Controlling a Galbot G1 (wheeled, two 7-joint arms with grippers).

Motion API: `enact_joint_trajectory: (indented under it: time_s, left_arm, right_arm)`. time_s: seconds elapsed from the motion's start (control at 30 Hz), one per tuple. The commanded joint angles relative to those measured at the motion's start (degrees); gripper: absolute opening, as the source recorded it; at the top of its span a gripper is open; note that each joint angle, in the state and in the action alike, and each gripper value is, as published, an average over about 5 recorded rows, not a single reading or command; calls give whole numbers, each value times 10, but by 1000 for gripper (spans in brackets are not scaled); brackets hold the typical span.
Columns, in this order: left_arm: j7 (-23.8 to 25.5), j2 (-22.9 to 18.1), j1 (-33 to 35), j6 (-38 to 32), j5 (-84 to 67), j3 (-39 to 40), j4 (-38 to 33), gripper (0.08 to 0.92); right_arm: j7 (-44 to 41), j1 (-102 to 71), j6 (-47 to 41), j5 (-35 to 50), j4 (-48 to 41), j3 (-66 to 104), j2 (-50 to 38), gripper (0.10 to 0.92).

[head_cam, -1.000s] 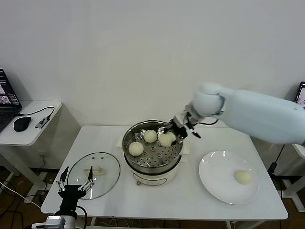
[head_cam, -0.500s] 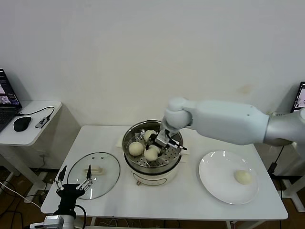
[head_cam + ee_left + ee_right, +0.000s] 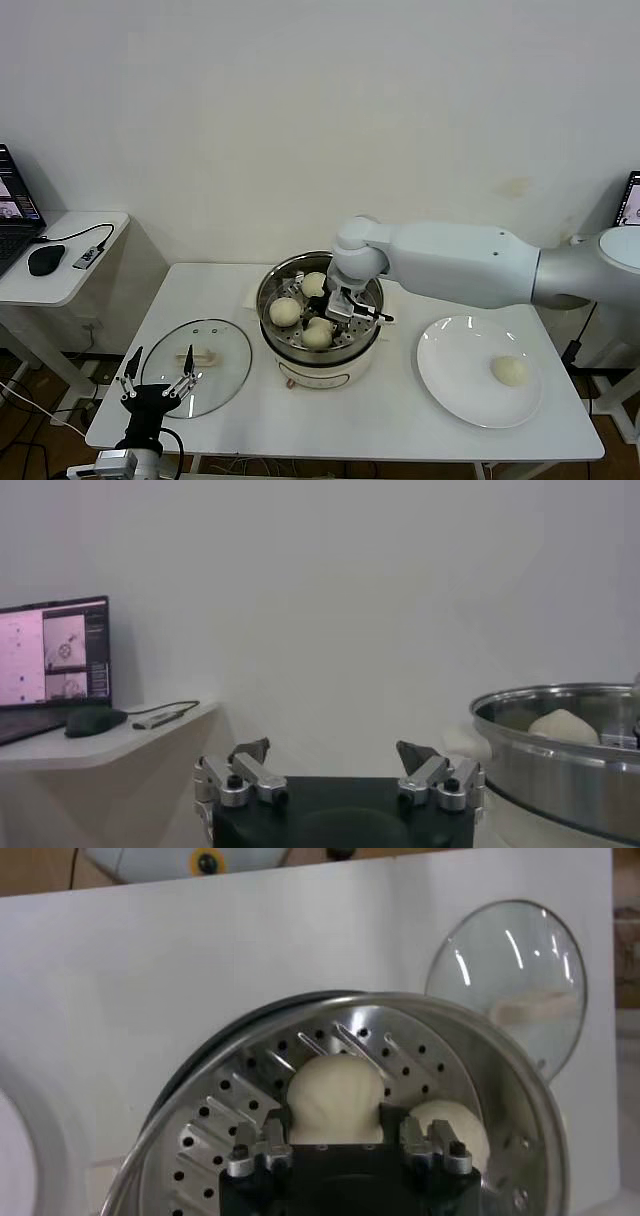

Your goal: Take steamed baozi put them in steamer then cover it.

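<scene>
On the white tabletop [image 3: 400, 400] the steamer [image 3: 320, 352] stands in the middle, its perforated tray [image 3: 240, 1108] holding three steamed baozi: one at the left [image 3: 285, 311], one at the far side [image 3: 314, 284] and one at the near side [image 3: 317, 334]. The right tool [image 3: 345, 312] reaches down into the pot from the right, just above and beside the near bun; in the right wrist view its fingers [image 3: 272, 1133] stand apart on either side of that bun [image 3: 335, 1098], close to it, and whether they touch it cannot be told. A second bun [image 3: 455, 1128] lies just beside it on the tray. The fourth baozi [image 3: 510, 371] sits alone on the white plate [image 3: 450, 385] at the right of the steamer. The cover [image 3: 197, 366] lies flat on the tabletop at the left, close beside the pot, handle up. The left tool [image 3: 156, 385] hovers at the near left edge, just by the cover, its fingers [image 3: 250, 752] spread wide and holding nothing. A side table [image 3: 60, 275] at the far left carries a mouse [image 3: 46, 260] and a laptop [image 3: 12, 205].
</scene>
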Motion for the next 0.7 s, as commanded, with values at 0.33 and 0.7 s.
enact_joint_trajectory:
  time_s: [0.33, 0.7]
  left_arm:
    - [1, 7, 1, -1, -1, -5, -3, 823]
    - [1, 20, -4, -3, -2, 6, 2, 823]
  right_arm:
    - [-33, 68, -184, 60, 45, 50, -121, 822]
    - [-11, 68, -476, 149, 132, 71, -359, 823]
